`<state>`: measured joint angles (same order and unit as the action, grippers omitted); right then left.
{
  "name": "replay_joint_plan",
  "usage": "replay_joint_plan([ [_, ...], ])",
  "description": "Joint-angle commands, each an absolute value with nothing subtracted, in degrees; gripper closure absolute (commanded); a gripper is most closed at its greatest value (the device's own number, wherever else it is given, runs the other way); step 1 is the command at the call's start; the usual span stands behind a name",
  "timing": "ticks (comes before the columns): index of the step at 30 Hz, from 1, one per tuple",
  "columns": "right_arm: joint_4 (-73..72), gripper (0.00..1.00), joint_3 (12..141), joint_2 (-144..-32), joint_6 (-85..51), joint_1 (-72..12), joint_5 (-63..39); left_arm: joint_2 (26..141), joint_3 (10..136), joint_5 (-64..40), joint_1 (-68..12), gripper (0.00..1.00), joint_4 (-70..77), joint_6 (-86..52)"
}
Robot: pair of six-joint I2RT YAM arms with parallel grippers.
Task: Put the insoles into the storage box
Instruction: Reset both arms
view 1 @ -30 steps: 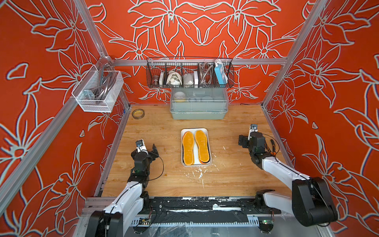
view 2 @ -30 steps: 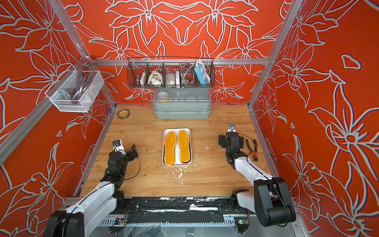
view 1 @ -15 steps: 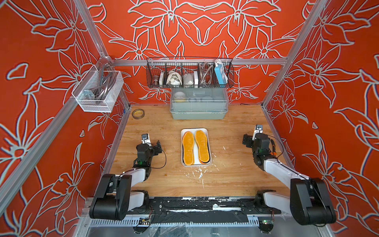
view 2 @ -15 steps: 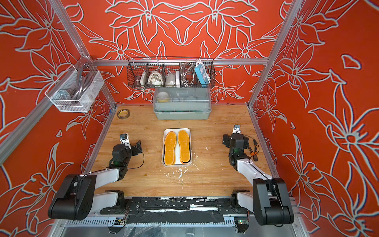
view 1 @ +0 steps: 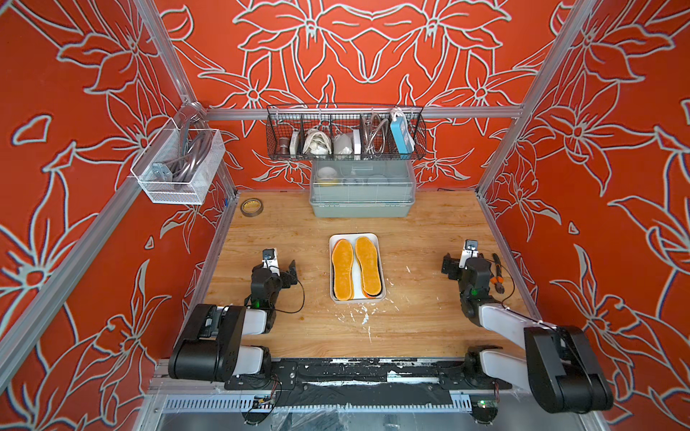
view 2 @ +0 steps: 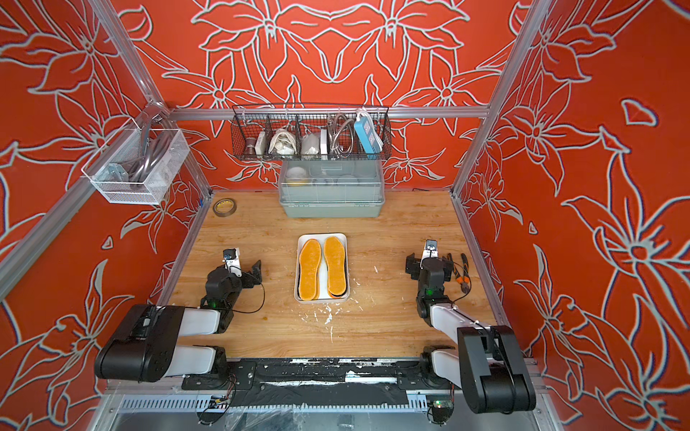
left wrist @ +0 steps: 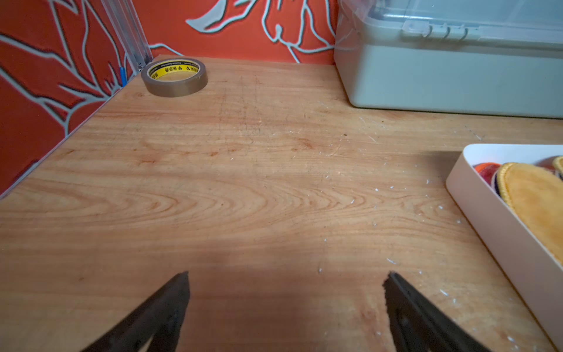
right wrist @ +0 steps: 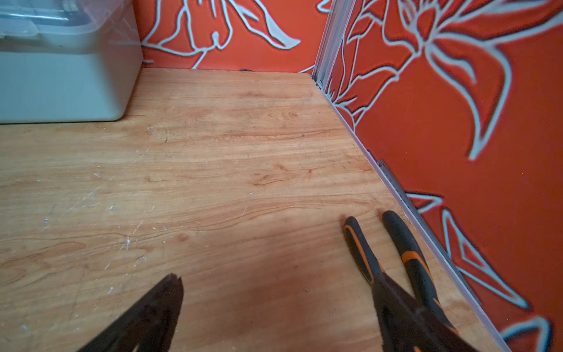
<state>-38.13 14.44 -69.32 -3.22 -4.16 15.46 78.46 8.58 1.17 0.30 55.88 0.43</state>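
Observation:
The storage box (view 1: 354, 236) (view 2: 323, 236), a shallow white tray, sits mid-table. Two amber-yellow insoles (view 1: 342, 270) (view 1: 367, 265) lie side by side on top in it, with darker insoles' edges showing under them. In the left wrist view the box wall (left wrist: 499, 231) holds an amber insole (left wrist: 536, 195) over a red one (left wrist: 487, 171). My left gripper (view 1: 278, 265) (left wrist: 288, 274) stands open and empty over bare wood, left of the box. My right gripper (view 1: 466, 261) (right wrist: 275, 277) stands open and empty, right of the box.
Orange-handled pliers (view 1: 496, 272) (right wrist: 362, 253) lie beside my right gripper along the right wall. A grey-green lidded bin (view 1: 362, 194) stands at the back, a tape roll (view 1: 251, 206) at the back left. A wire basket (view 1: 345, 132) and a white basket (view 1: 179, 164) hang on the walls.
My left arm has folded back and low, its gripper shifting a little toward the box. My right arm has drawn slightly toward the front. Both grippers stayed open.

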Motion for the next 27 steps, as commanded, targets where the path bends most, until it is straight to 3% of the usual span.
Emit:
replay_joint_plan([
  [1,-43.3,0.00,15.9,-72.7,-1.5,-3.7,13.7,78.6,10.7,0.1,0.0,0.02,54.9,1.7],
  [7,-55.9,0.00,13.7,-81.3,4.3,-4.0,1.3,80.1,16.1,3.5,0.0,0.02,46.8,0.1],
  [12,-48.2,0.00,17.8,-81.6,1.1,-4.0,9.6,80.6,18.0,1.1,2.2,0.02,43.8,-1.2],
  [27,-44.6,0.00,19.3,-81.4,-0.1,-3.1,8.9,80.6,18.0,1.3,2.1,0.02,43.9,-1.1],
])
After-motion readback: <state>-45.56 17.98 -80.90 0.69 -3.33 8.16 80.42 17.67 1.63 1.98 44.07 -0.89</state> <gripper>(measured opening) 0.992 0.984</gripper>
